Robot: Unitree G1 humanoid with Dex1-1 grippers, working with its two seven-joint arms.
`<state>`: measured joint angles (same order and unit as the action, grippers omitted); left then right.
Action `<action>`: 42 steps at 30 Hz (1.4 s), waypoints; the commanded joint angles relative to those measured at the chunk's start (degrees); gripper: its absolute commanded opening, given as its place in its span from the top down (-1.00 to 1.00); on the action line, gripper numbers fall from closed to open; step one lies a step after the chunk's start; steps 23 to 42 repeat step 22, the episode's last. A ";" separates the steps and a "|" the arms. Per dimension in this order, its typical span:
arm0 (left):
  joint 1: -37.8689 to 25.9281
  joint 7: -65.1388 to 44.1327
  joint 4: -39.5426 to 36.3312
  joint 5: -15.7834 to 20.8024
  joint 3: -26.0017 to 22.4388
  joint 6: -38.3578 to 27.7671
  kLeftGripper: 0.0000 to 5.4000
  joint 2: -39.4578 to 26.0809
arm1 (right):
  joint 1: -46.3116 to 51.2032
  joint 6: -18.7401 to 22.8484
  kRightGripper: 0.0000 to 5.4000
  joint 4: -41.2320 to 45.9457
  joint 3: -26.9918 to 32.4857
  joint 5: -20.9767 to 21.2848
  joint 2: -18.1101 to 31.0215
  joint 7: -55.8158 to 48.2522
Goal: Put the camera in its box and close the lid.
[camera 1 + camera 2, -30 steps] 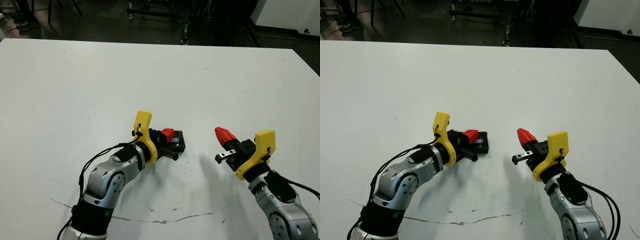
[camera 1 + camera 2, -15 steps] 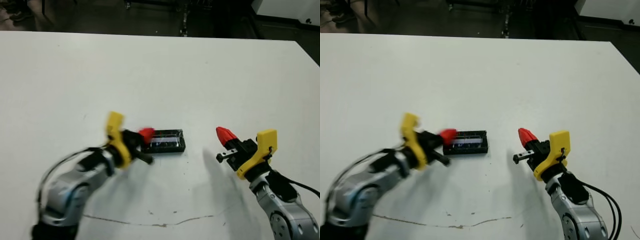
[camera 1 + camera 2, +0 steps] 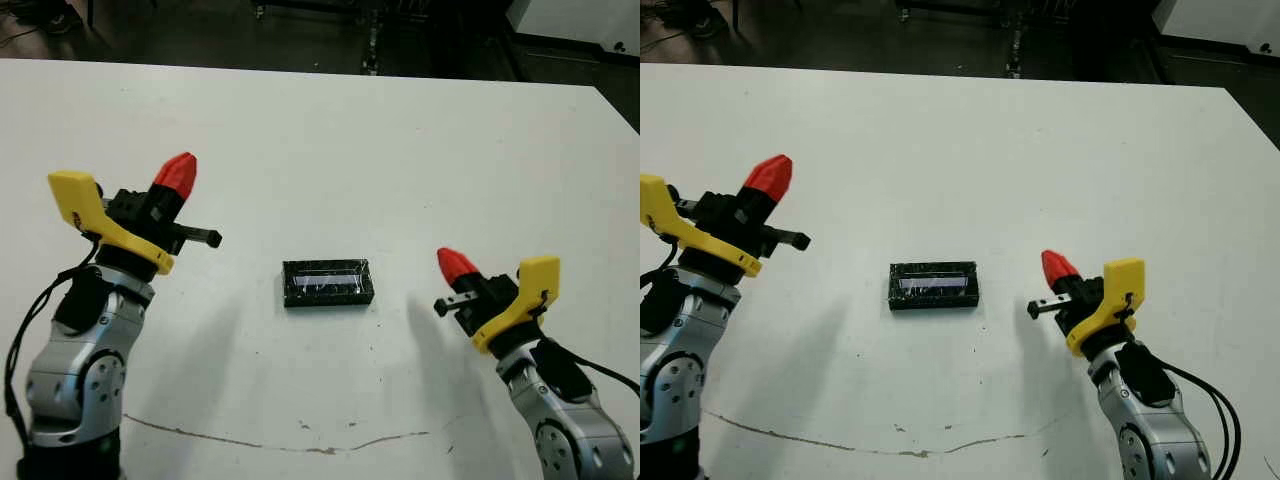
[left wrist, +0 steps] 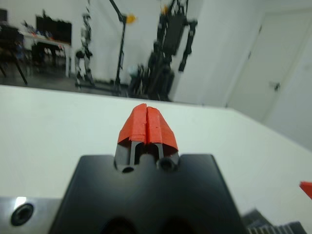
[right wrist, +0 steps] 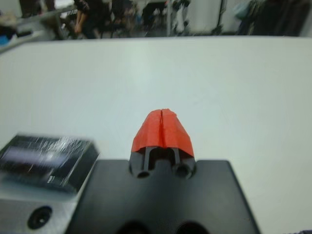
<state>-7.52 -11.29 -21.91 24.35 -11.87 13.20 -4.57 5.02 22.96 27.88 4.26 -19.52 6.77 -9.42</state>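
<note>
camera: not to be seen anywhere — whether it lies under the crinkly black foil-shiny lid [image 3: 328, 283] with the pale purple strip cannot be told.
small oblong box: its white walls are hidden; only dark sides [image 3: 934, 299] show beneath the lid.
lid in the right wrist view: smeared [image 5: 48, 161], and cut by the picture's edge.
lid in the left wrist view: only a grey-black corner [image 4: 265, 223] at the edge.
red tip [image 4: 306, 188]: cut off — it belongs to the right gripper.

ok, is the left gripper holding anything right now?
No. The left gripper has its red fingertips pressed together with nothing between them, raised away from the lid.
</note>
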 commanded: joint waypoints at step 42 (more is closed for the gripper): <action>9.75 3.99 11.46 -13.88 7.85 -23.03 0.99 6.52 | -1.07 -10.48 1.00 -1.38 -0.58 8.77 -4.33 6.49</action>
